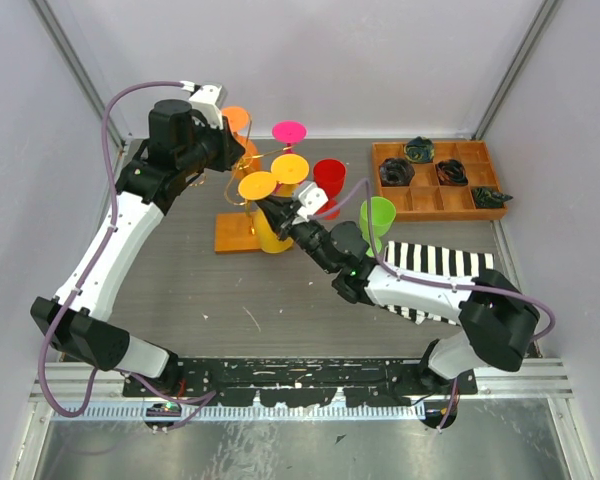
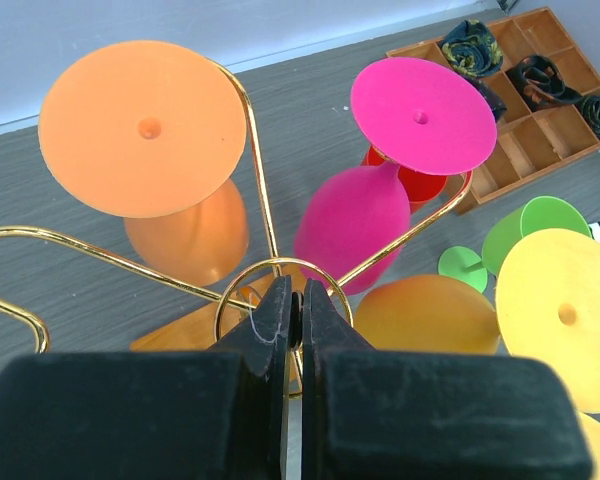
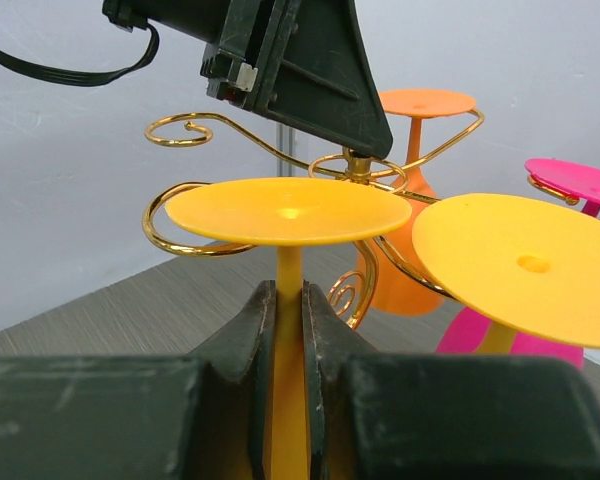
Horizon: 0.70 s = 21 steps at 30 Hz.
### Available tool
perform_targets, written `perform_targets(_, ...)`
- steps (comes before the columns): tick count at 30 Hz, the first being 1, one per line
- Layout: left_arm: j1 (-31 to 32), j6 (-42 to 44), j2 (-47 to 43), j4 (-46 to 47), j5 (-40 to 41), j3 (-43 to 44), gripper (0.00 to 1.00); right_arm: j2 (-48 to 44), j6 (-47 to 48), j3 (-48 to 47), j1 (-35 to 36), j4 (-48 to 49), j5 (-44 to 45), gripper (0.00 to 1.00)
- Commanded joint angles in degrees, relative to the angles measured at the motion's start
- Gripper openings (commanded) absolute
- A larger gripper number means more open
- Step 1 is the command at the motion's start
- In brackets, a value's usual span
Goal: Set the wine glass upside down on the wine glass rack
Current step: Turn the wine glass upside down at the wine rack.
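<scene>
- The right claw [image 3: 288, 300] is clenched on the stem of the yellow wine glass [image 3: 290, 212], which is held upside down with its foot uppermost.
- The glass's foot sits just above a curled arm of the rack [image 3: 195, 130]. Whether it rests on the wire cannot be told.
- The left claw [image 2: 292, 300] is clenched on the ring atop the rack's post.
- An orange glass [image 2: 145, 125], a pink glass [image 2: 420, 100] and a second yellow glass [image 2: 565, 305] hang inverted around the post.
- In the top view a wooden tray [image 1: 440, 213] lies at 3 o'clock of the rack, with a red glass [image 1: 377, 215] between them.
</scene>
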State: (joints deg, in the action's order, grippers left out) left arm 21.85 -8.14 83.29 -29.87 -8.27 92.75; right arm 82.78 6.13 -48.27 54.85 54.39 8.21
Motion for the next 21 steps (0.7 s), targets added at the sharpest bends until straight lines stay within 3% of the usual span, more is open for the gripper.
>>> perform_targets(1, -0.8, 0.1, -1.3, -2.5, 0.9, -1.4, 0.00, 1.0, -1.3, -3.6, -0.8, 4.0, -2.2, 0.01)
perform_targets(21, -0.8, 0.3, -1.5, -2.7, 1.3, -1.7, 0.00, 6.4, -4.2, -9.4, -2.1, 0.6, -7.2, 0.01)
